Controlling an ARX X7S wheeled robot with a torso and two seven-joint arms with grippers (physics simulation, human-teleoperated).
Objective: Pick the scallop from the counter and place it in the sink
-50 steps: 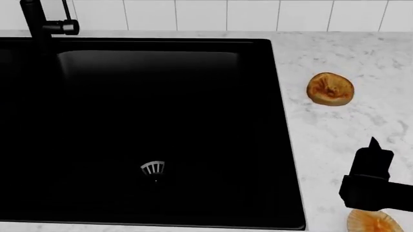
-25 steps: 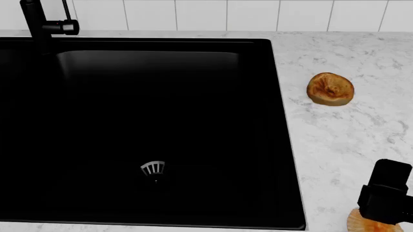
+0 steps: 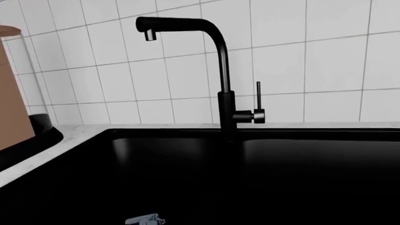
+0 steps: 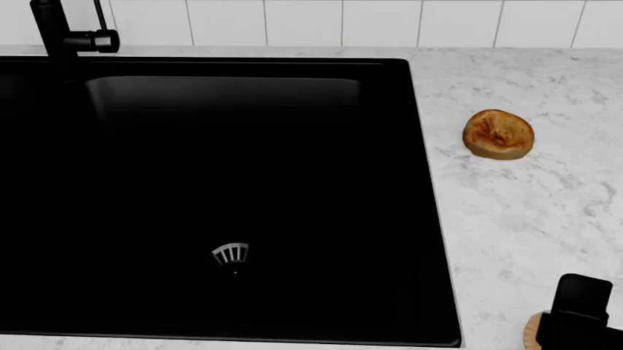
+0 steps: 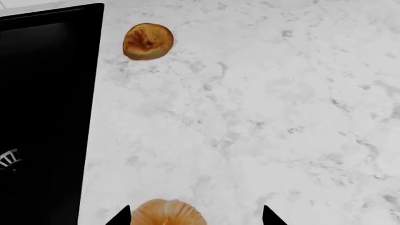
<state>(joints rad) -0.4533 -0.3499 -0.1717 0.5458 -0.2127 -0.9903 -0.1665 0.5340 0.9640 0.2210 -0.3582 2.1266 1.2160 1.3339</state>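
Scallop sits on the counter by its front edge, not grabbed yet; right gripper spread around it, sink empty.

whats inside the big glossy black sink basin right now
Inside the glossy black sink basin, only a small silver slotted drain shows. Its near-left corner lies outside the head view, so unseen.

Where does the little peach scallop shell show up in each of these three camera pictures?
Head view: the scallop peeks out at the bottom right corner, mostly hidden by the right gripper.
Right wrist view: the shell lies at the bottom edge, between the open jaws.
Left wrist view: not in it.
Shared landmark: the silver drain in the black sink appears in the head and right wrist views.
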